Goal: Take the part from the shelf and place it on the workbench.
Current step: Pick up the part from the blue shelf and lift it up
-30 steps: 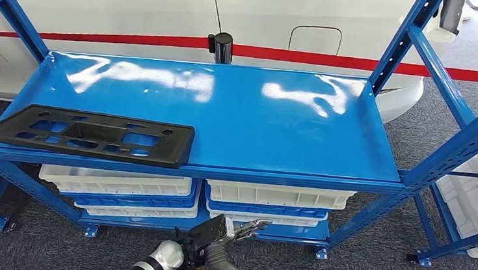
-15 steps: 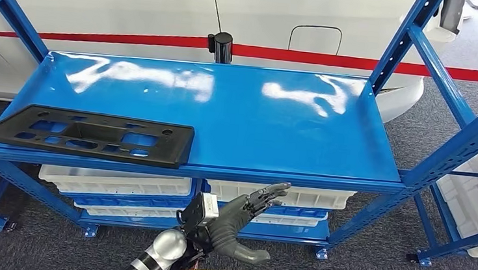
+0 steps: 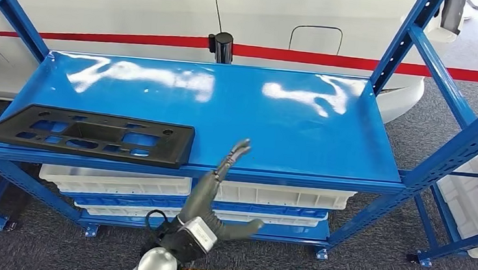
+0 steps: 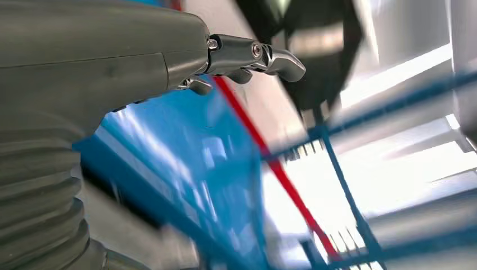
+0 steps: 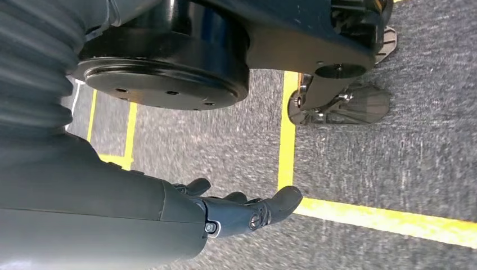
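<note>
My fingers (image 3: pixel 233 155) on the left hand (image 3: pixel 208 194) are stretched out straight and apart, thumb off to one side, holding nothing; the tips are raised in front of the front lip of the blue shelf (image 3: pixel 289 123). The part (image 3: pixel 93 134), a flat black plastic panel with cut-outs, lies on the left end of that shelf, along its front edge, well apart from my hand and off to its left.

I judge this to be the reach, so the job now is to carry the hand leftward and over the lip without knocking it, then come down on the near right end of the part, where it sits just at the edge and a grip from the front looks easiest. The panel is long and thin; held at one end it may sag or swing, so I would take it firmly and lift it level before drawing it out.

My right hand (image 5: pixel 225 211) hangs low over grey carpet with yellow floor tape (image 5: pixel 388 219), its fingers loosely bent and holding nothing.

Blue uprights (image 3: pixel 422 24) frame the shelf on both sides, and white bins (image 3: pixel 277 196) sit on the level beneath. Behind stands a white car body with a red barrier belt in front of it. The workbench is nowhere I can place yet.
</note>
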`<action>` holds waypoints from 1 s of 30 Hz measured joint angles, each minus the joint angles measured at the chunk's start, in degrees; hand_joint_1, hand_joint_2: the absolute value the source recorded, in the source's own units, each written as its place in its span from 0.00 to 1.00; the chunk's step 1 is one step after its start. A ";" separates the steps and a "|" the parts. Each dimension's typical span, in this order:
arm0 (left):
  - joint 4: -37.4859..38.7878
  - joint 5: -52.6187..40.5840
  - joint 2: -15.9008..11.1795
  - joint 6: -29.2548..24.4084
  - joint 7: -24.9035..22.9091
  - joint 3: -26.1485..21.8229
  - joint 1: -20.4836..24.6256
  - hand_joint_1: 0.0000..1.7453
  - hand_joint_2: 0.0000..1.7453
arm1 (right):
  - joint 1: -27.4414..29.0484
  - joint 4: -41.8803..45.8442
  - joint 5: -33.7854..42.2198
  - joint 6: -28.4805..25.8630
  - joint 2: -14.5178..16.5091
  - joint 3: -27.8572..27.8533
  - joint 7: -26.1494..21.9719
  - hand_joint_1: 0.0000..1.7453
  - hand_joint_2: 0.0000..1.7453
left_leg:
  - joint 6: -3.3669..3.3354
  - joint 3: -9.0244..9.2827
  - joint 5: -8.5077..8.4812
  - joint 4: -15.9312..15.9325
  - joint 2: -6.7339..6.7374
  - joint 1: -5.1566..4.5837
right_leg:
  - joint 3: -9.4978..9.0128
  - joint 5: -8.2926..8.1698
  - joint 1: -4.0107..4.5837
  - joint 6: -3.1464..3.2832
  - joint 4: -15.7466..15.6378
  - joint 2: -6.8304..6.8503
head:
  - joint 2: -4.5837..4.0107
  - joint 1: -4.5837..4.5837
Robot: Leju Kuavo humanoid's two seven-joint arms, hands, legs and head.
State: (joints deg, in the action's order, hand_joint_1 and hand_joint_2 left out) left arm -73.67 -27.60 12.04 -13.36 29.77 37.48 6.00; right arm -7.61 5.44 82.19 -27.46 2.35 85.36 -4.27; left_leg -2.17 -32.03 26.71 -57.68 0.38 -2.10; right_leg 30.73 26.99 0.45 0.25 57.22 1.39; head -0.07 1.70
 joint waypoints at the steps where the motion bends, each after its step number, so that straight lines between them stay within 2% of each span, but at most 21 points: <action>1: -1.15 -4.61 -0.28 -4.67 -0.87 0.00 -0.68 0.00 1.00 | 0.06 0.00 0.38 -0.14 0.01 -0.29 0.00 0.00 1.00 | 0.00 0.00 0.00 0.00 0.00 0.00 | 0.00 0.00 0.00 0.00 0.00 0.00 | 0.00 0.00; 3: -3.06 -11.85 -0.84 -11.57 -2.38 0.00 -1.94 0.00 1.00 | 0.14 0.00 0.92 -0.29 0.02 -0.80 0.00 0.00 1.00 | 0.00 -0.01 0.00 0.00 -0.01 0.00 | 0.01 0.00 0.00 0.00 0.00 0.01 | 0.00 0.00; 5: -4.42 -16.97 -1.36 -16.25 -3.78 -0.01 -3.05 0.00 1.00 | 0.21 0.00 1.29 -0.38 0.04 -1.18 -0.01 0.00 1.00 | 0.00 -0.01 0.00 0.00 -0.01 0.00 | 0.00 0.00 0.00 0.00 0.00 0.01 | 0.00 0.01; 10: -6.43 -25.26 -2.41 -23.70 -6.32 -0.09 -5.25 0.00 1.00 | 0.31 0.00 1.68 -0.43 0.06 -1.72 0.00 0.00 1.00 | 0.00 0.00 0.00 0.01 -0.01 0.00 | 0.00 0.00 0.00 0.00 0.00 0.01 | 0.00 -0.01; 18: -9.35 -34.68 -2.78 -26.67 -8.74 -2.18 -6.82 0.00 1.00 | 0.37 0.00 2.55 -0.41 0.09 -2.08 -0.01 0.00 1.00 | -0.01 0.00 -0.01 0.00 -0.01 0.00 | -0.04 0.00 0.00 -0.01 0.00 0.01 | 0.00 -0.01; 26: -15.57 -45.08 -1.94 -26.77 -7.71 -9.12 -12.91 0.00 1.00 | 0.54 0.00 3.92 -0.44 0.14 -2.06 -0.01 0.00 1.00 | -0.01 -0.02 0.00 0.01 0.01 0.00 | 0.03 0.00 0.00 0.00 0.00 0.00 | 0.00 0.00; 30: -18.61 -47.86 -0.88 -26.77 -9.14 -13.41 -16.05 0.00 1.00 | 0.59 0.00 4.97 -0.58 0.16 -2.06 -0.03 0.00 1.00 | -0.01 -0.02 0.00 0.01 0.01 0.00 | 0.04 0.00 0.00 0.00 0.00 0.00 | 0.00 -0.02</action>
State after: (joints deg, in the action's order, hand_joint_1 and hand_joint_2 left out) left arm -92.28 -75.46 11.16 -40.13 20.63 24.07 -10.05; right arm -7.02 5.44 87.16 -28.04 2.51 83.30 -4.30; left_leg -2.18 -32.05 26.71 -57.67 0.39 -2.09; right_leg 30.77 27.00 0.45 0.24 57.22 1.39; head -0.07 1.68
